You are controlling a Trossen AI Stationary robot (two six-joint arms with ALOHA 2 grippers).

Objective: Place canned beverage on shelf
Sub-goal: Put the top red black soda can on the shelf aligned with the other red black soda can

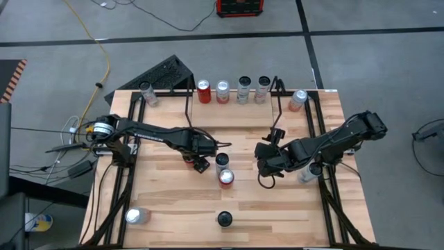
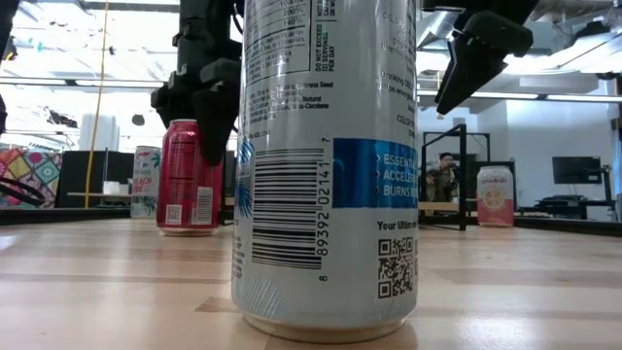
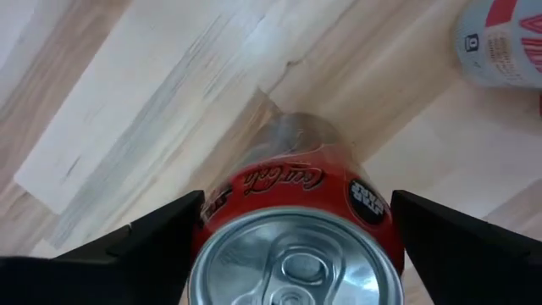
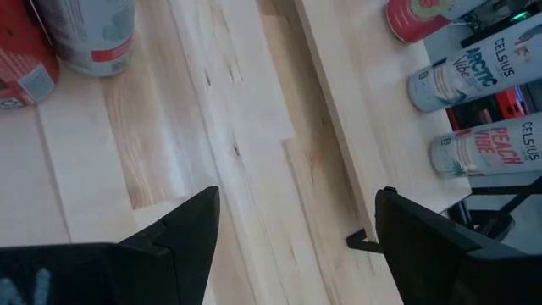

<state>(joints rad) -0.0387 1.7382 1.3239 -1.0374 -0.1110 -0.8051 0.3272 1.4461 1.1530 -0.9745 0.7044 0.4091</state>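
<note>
A red Coca-Cola can (image 3: 292,212) stands upright on the wooden table near its middle. My left gripper (image 3: 296,207) points down over it, open, with one finger on either side of the can's top, close to its wall. In the low view the can (image 2: 190,180) shows under the gripper's dark fingers (image 2: 222,117). In the high view my left gripper (image 1: 202,161) hides it. The shelf (image 1: 188,111), a raised light-wood board, stands at the far edge with several upright cans (image 1: 222,92) in a row. My right gripper (image 4: 296,220) hangs open over bare wood right of centre (image 1: 267,164).
A white can (image 1: 221,162) and a red can (image 1: 226,178) stand just right of my left gripper. A tall silver-blue can (image 2: 326,165) stands near the front edge. Other cans (image 1: 309,172) sit at the near left (image 1: 137,216), far left (image 1: 146,94), far right (image 1: 298,99) and beside my right arm.
</note>
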